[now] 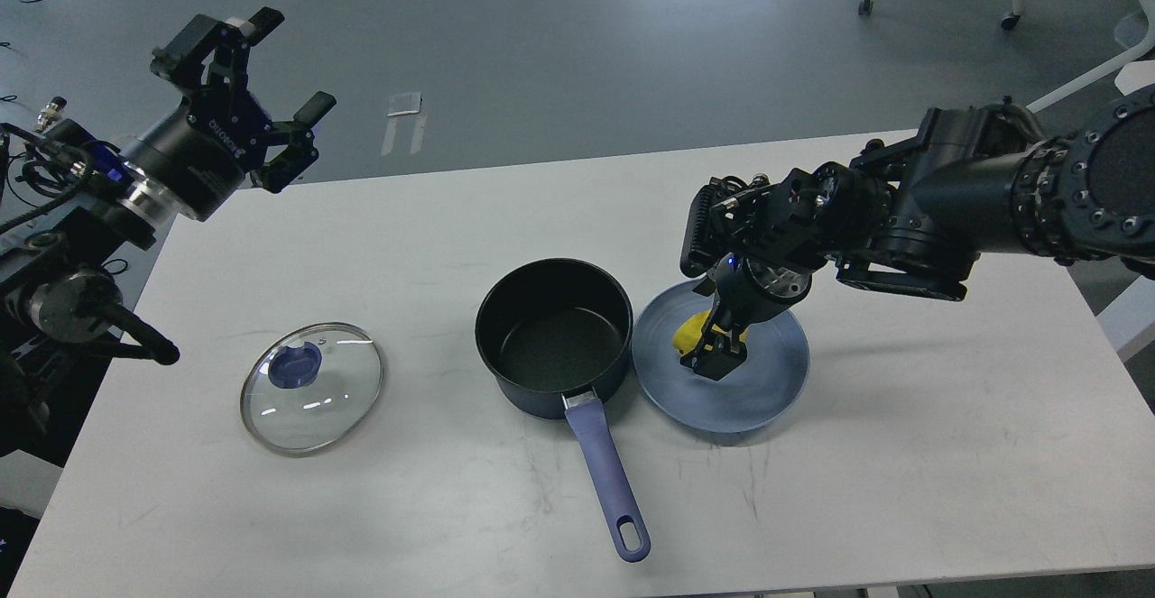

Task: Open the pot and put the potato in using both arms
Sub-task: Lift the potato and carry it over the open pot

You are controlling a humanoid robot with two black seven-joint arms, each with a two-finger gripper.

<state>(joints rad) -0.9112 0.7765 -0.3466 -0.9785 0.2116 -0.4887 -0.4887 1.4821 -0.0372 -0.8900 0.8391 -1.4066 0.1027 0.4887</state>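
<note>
The right gripper point(713, 354) has its jaws around the potato point(688, 331) on the plate point(767, 391), at 3 o'clock from the open pot point(552, 338). The left gripper point(271, 84) has its jaws wide apart.

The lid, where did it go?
In the head view, the glass lid lies flat on the white table, left of the open pot, below the raised left gripper.

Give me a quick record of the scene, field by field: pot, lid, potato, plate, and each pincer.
pot: open, empty, handle toward the robot
lid: flat on the table, left of the pot
potato: on the plate, partly hidden
plate: right of the pot, touching or nearly so
left pincer: open, raised, holding nothing
right pincer: down at the potato; grip unclear
</note>
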